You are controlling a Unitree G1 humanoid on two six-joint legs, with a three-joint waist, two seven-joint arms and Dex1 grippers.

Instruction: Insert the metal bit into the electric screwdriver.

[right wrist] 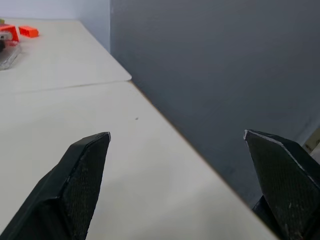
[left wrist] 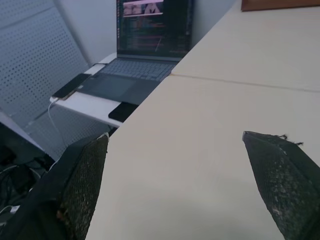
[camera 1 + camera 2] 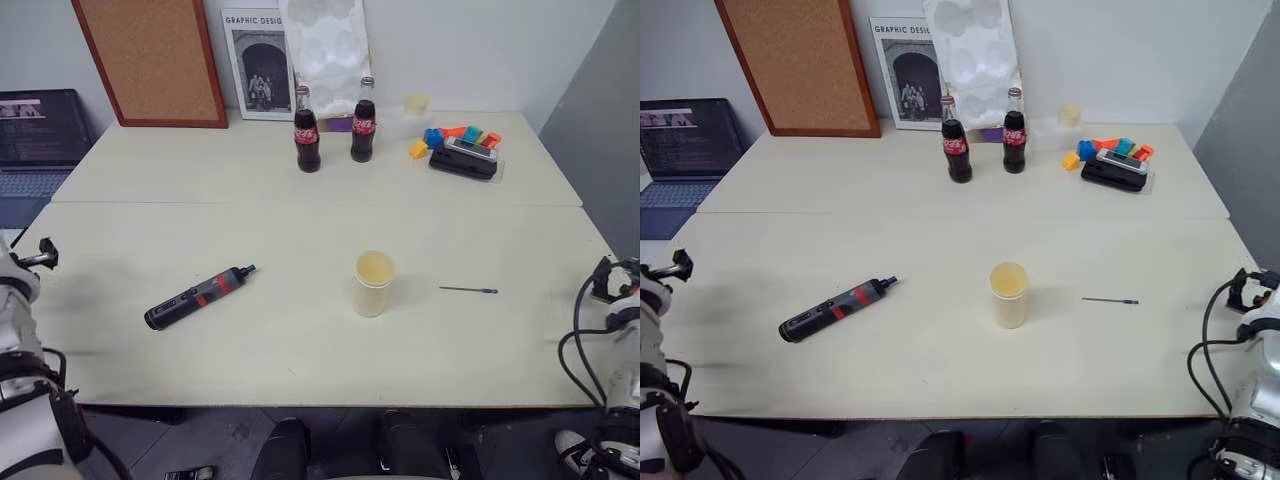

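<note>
Both tools idle at the surface (image 3: 300, 370) edges: left tool (image 2: 175, 165) and right tool (image 1: 177, 165) each spread wide, holding nothing, parked out to the sides. Electric screwdriver (image 3: 197, 297) lies flat on the left half, tip angled toward centre. Metal bit (image 3: 468, 290) lies flat on the right, well apart from it, so likely one item per arm. Cream cup (image 3: 373, 284) stands between them. Farther back: two cola bottles (image 3: 307, 130), coloured blocks (image 3: 455, 135), laptop (image 3: 40, 135) off to the left.

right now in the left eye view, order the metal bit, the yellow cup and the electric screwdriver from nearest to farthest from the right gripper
1. Thin dark grey metal bit, on the table's right part, closest to the right gripper.
2. Pale yellow cylindrical cup, centre.
3. Black-and-red pen-shaped electric screwdriver, left side.
</note>
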